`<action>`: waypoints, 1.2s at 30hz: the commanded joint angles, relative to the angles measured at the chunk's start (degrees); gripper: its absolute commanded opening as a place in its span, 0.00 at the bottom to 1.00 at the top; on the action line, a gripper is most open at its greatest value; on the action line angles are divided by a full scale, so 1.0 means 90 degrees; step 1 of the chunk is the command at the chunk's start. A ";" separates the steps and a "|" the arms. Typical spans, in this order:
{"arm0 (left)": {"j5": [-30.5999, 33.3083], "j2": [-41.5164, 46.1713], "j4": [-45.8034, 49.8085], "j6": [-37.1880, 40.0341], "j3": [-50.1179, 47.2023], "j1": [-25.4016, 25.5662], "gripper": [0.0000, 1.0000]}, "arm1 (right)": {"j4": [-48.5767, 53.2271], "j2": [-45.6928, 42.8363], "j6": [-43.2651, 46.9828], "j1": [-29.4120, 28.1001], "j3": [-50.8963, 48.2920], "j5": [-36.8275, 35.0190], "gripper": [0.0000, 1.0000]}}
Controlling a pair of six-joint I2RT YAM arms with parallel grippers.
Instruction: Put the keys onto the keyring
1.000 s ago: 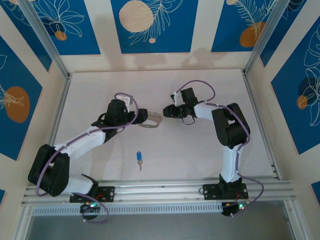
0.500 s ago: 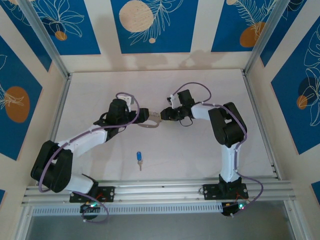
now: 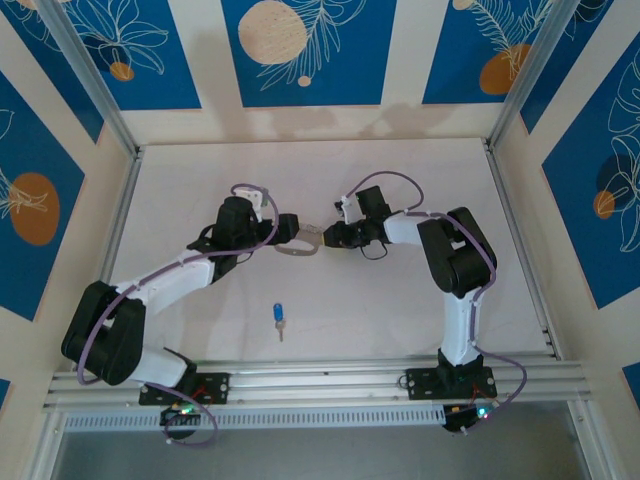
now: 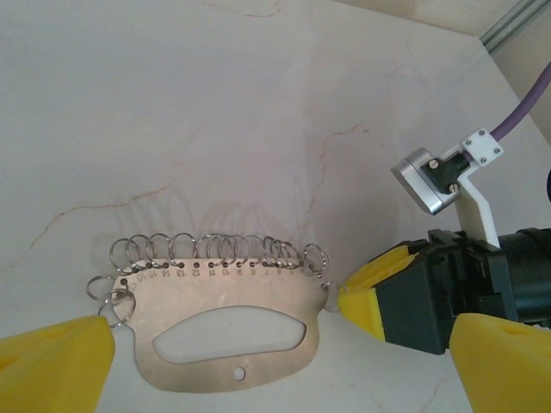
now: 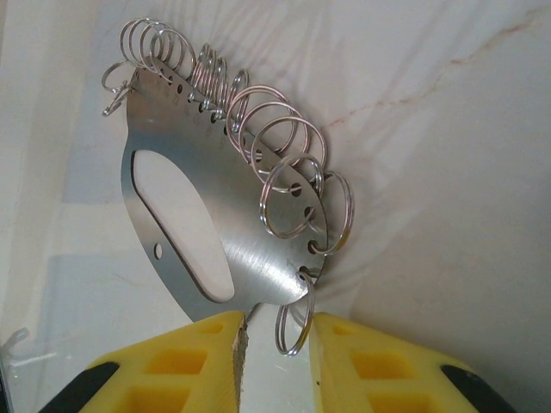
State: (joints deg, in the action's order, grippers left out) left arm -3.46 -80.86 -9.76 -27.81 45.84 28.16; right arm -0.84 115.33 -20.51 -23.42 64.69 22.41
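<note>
Your right gripper (image 5: 274, 331), jaws parted, straddles a ring of the keyring (image 5: 225, 231); left gripper (image 3: 287, 231) state indeterminate.

Blue-headed key (image 3: 278, 314), silvery keyring (image 4: 225, 334)
</note>
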 commanded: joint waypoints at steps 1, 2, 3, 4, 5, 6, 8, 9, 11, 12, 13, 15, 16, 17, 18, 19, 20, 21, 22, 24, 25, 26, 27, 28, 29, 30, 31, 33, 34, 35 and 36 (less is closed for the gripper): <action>-0.0143 -0.0005 -0.0166 -0.0086 0.0043 0.0035 1.00 | 0.0175 -0.0085 -0.0011 -0.0025 -0.0168 -0.0059 0.28; -0.0147 0.0000 -0.0166 -0.0093 0.0043 0.0035 1.00 | 0.0172 -0.0081 -0.0033 -0.0021 -0.0166 -0.0059 0.28; -0.0155 0.0009 -0.0166 -0.0092 0.0043 0.0035 1.00 | 0.0152 -0.0075 -0.0035 -0.0009 -0.0175 -0.0056 0.27; -0.0162 0.0010 -0.0156 -0.0093 0.0033 0.0034 1.00 | 0.0134 -0.0079 -0.0061 -0.0002 -0.0187 -0.0055 0.28; -0.0162 0.0012 -0.0165 -0.0093 0.0028 0.0035 1.00 | 0.0119 -0.0083 -0.0095 0.0021 -0.0185 -0.0053 0.27; -0.0165 0.0017 -0.0166 -0.0098 0.0023 0.0034 1.00 | 0.0094 -0.0087 -0.0130 0.0042 -0.0195 -0.0024 0.27; -0.0172 0.0018 -0.0166 -0.0103 0.0004 0.0034 1.00 | 0.0041 -0.0113 -0.0206 0.0081 -0.0205 0.0036 0.27; -0.0172 0.0016 -0.0166 -0.0098 -0.0001 0.0030 1.00 | 0.0016 -0.0128 -0.0237 0.0109 -0.0214 0.0064 0.28; -0.0174 0.0020 -0.0165 -0.0104 -0.0006 0.0034 1.00 | -0.0023 -0.0148 -0.0301 0.0143 -0.0222 0.0123 0.27; -0.0172 0.0019 -0.0174 -0.0107 -0.0005 0.0034 1.00 | -0.0049 -0.0155 -0.0332 0.0165 -0.0224 0.0155 0.27; -0.0172 0.0015 -0.0175 -0.0104 -0.0006 0.0032 1.00 | -0.0054 -0.0159 -0.0349 0.0170 -0.0224 0.0175 0.25; -0.0172 0.0008 -0.0184 -0.0113 -0.0006 0.0034 1.00 | -0.0060 -0.0181 -0.0367 0.0188 -0.0224 0.0204 0.23; -0.0177 0.0002 -0.0185 -0.0113 -0.0006 0.0032 1.00 | -0.0064 -0.0191 -0.0367 0.0185 -0.0234 0.0205 0.23; -0.0181 0.0000 -0.0185 -0.0113 -0.0006 0.0035 1.00 | -0.0068 -0.0198 -0.0375 0.0188 -0.0234 0.0216 0.23; -0.0187 -0.0007 -0.0200 -0.0113 -0.0006 0.0034 1.00 | -0.0075 -0.0209 -0.0377 0.0194 -0.0244 0.0219 0.22; -0.0192 -0.0010 -0.0195 -0.0108 -0.0011 0.0035 1.00 | -0.0074 -0.0211 -0.0377 0.0199 -0.0245 0.0222 0.21; -0.0201 -0.0021 -0.0205 -0.0109 -0.0016 0.0035 1.00 | -0.0077 -0.0209 -0.0377 0.0193 -0.0244 0.0227 0.20; -0.0201 -0.0020 -0.0205 -0.0109 -0.0016 0.0035 1.00 | -0.0077 -0.0215 -0.0387 0.0191 -0.0244 0.0235 0.20; -0.0206 -0.0020 -0.0214 -0.0111 -0.0021 0.0035 1.00 | -0.0090 -0.0210 -0.0397 0.0199 -0.0246 0.0234 0.20; -0.0211 -0.0024 -0.0224 -0.0108 -0.0028 0.0035 1.00 | -0.0102 -0.0197 -0.0421 0.0191 -0.0244 0.0259 0.20; -0.0211 -0.0023 -0.0224 -0.0113 -0.0035 0.0035 1.00 | -0.0121 -0.0196 -0.0440 0.0200 -0.0234 0.0277 0.20; -0.0213 -0.0021 -0.0222 -0.0109 -0.0035 0.0035 1.00 | -0.0136 -0.0188 -0.0462 0.0194 -0.0226 0.0304 0.21; -0.0220 -0.0019 -0.0224 -0.0110 -0.0035 0.0034 1.00 | -0.0150 -0.0171 -0.0489 0.0198 -0.0207 0.0317 0.22; -0.0221 -0.0019 -0.0219 -0.0112 -0.0043 0.0035 1.00 | -0.0146 -0.0160 -0.0497 0.0188 -0.0191 0.0337 0.22; -0.0221 -0.0019 -0.0223 -0.0113 -0.0050 0.0035 1.00 | -0.0160 -0.0146 -0.0514 0.0186 -0.0172 0.0341 0.23; -0.0221 -0.0027 -0.0219 -0.0108 -0.0045 0.0035 1.00 | -0.0158 -0.0138 -0.0524 0.0183 -0.0157 0.0342 0.24; -0.0221 -0.0014 -0.0224 -0.0101 -0.0045 0.0034 1.00 | -0.0155 -0.0124 -0.0533 0.0172 -0.0146 0.0349 0.24; -0.0221 -0.0003 -0.0224 -0.0096 -0.0057 0.0035 1.00 | -0.0157 -0.0098 -0.0548 0.0170 -0.0112 0.0355 0.24; -0.0211 0.0009 -0.0215 -0.0091 -0.0064 0.0034 1.00 | -0.0160 -0.0088 -0.0543 0.0158 -0.0100 0.0349 0.24; -0.0211 0.0017 -0.0214 -0.0092 -0.0073 0.0035 1.00 | -0.0156 -0.0080 -0.0543 0.0158 -0.0093 0.0354 0.24; -0.0211 0.0025 -0.0214 -0.0093 -0.0083 0.0034 1.00 | -0.0155 -0.0067 -0.0543 0.0148 -0.0088 0.0355 0.24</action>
State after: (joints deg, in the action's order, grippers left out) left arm -4.49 -80.86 -10.28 -28.21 45.80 28.16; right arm -2.83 115.28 -24.69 -22.00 63.46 24.08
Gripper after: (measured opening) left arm 0.998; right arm 0.242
